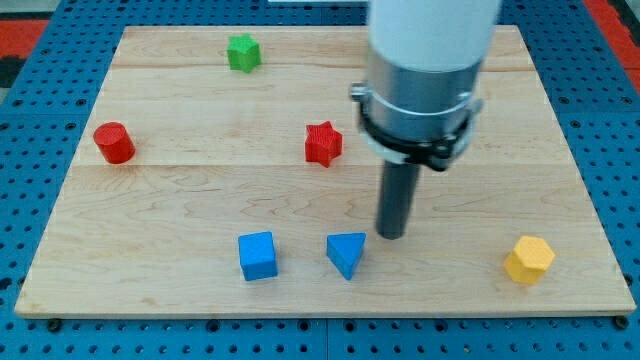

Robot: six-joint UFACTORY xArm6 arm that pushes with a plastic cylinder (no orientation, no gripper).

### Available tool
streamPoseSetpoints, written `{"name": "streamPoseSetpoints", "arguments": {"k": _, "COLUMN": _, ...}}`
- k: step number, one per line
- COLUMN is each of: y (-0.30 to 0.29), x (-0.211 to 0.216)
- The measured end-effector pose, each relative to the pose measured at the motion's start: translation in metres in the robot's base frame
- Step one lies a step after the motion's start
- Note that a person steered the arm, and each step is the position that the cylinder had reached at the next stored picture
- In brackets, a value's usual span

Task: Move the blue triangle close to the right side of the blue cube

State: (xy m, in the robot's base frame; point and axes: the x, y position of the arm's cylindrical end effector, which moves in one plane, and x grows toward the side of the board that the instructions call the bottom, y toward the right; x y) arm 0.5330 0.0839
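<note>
The blue cube (258,255) sits near the board's bottom edge, left of centre. The blue triangle (346,253) lies just to its right, with a gap of about one block width between them. My tip (391,235) rests on the board just right of and slightly above the blue triangle, close to it; whether it touches the block cannot be told. The arm's grey and white body hangs above the tip and hides part of the board's top right.
A red star (323,143) lies at the board's centre. A red cylinder (114,142) is at the left. A green block (242,52) is near the top edge. A yellow hexagonal block (528,260) is at the bottom right. The wooden board (180,200) lies on a blue pegboard.
</note>
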Motion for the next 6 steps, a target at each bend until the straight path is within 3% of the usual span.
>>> {"name": "streamPoseSetpoints", "arguments": {"k": 1, "y": 0.015, "x": 0.011}}
{"name": "streamPoseSetpoints", "arguments": {"k": 2, "y": -0.016, "x": 0.049}}
{"name": "streamPoseSetpoints", "arguments": {"k": 3, "y": -0.062, "x": 0.052}}
{"name": "streamPoseSetpoints", "arguments": {"k": 5, "y": -0.011, "x": 0.023}}
{"name": "streamPoseSetpoints", "arguments": {"k": 6, "y": -0.06, "x": 0.031}}
